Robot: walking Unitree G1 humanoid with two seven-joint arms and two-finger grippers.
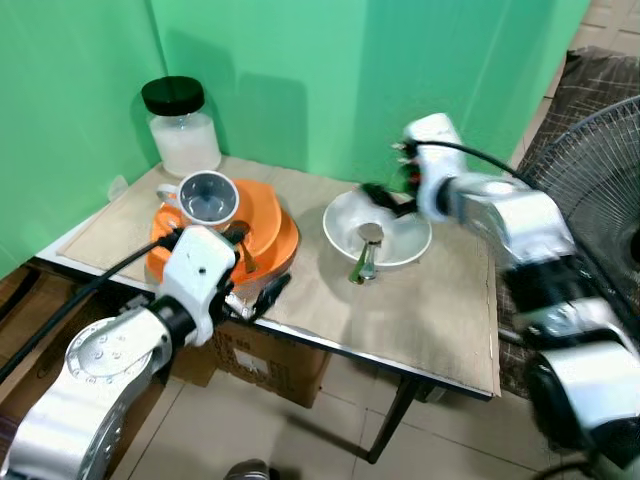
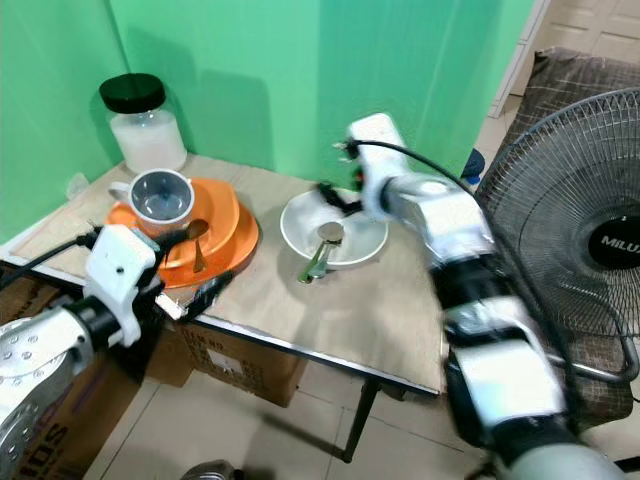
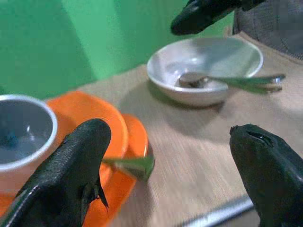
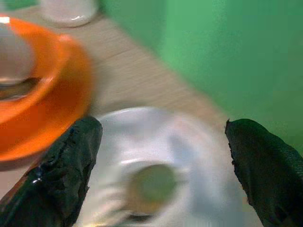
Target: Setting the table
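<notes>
A white bowl (image 1: 343, 216) sits mid-table with a green-handled spoon (image 1: 366, 250) resting in it, handle over the near rim. To its left is a stack of orange plates (image 1: 277, 232) carrying a white cup (image 1: 207, 197) and a second green utensil (image 3: 133, 166). My right gripper (image 1: 388, 198) hovers open just above the bowl's far rim; the spoon's head (image 4: 152, 185) lies below its spread fingers. My left gripper (image 1: 258, 265) is open at the table's front edge, next to the orange plates, holding nothing.
A glass jar with a black lid (image 1: 182, 128) stands at the back left corner against the green backdrop. A standing fan (image 1: 598, 185) is close on the right of the table. A cardboard box (image 1: 270, 358) sits under the table.
</notes>
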